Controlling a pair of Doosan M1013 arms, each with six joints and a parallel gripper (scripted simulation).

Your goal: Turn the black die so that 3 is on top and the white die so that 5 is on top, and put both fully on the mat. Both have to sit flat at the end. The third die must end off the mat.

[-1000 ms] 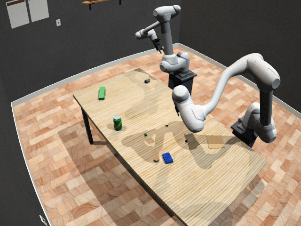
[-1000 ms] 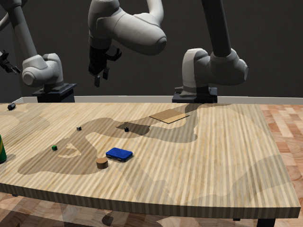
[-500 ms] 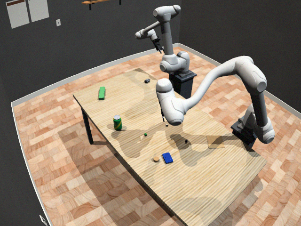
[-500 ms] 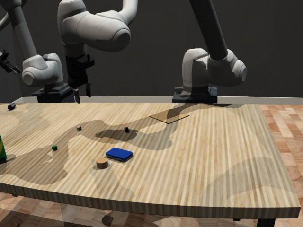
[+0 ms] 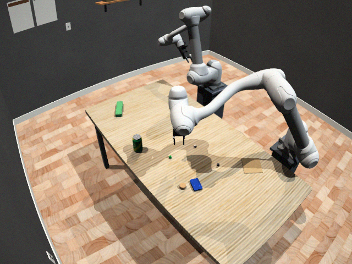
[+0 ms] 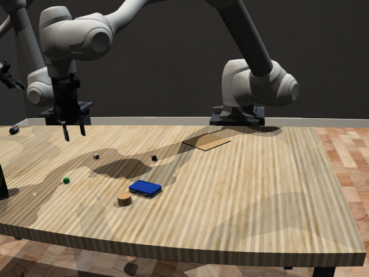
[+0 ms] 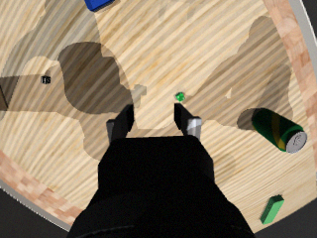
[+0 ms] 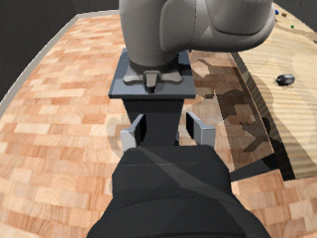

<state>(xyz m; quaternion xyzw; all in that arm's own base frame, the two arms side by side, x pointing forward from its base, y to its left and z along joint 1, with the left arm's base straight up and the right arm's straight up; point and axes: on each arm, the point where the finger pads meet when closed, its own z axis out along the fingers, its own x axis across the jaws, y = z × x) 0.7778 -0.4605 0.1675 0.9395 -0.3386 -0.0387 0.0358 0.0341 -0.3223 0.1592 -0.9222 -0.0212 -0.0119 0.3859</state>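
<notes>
Top view: you are holding the left fingers (image 5: pixel 179 140) (image 6: pixel 74 133) open; the light, rigid white die (image 5: pixel 194 146) (image 6: pixel 95 156), inward from the worktop's (image 5: pixel 256 227) (image 6: pixel 268 214) arm-side edge, is needing opposite-face grasping.

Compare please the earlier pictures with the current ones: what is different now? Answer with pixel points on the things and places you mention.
The left gripper (image 5: pixel 179 143) (image 6: pixel 74 137) (image 7: pixel 154 111) moved lower over the table and toward the left side of the exterior picture. Nothing was taken hold of or let go. The black die (image 5: pixel 218 164) (image 6: pixel 154 157) (image 7: pixel 46 79), white die (image 5: pixel 194 146) (image 6: pixel 95 156) and right gripper (image 5: pixel 188 60) (image 6: pixel 21 86) (image 8: pixel 165 121) show no visible move.
</notes>
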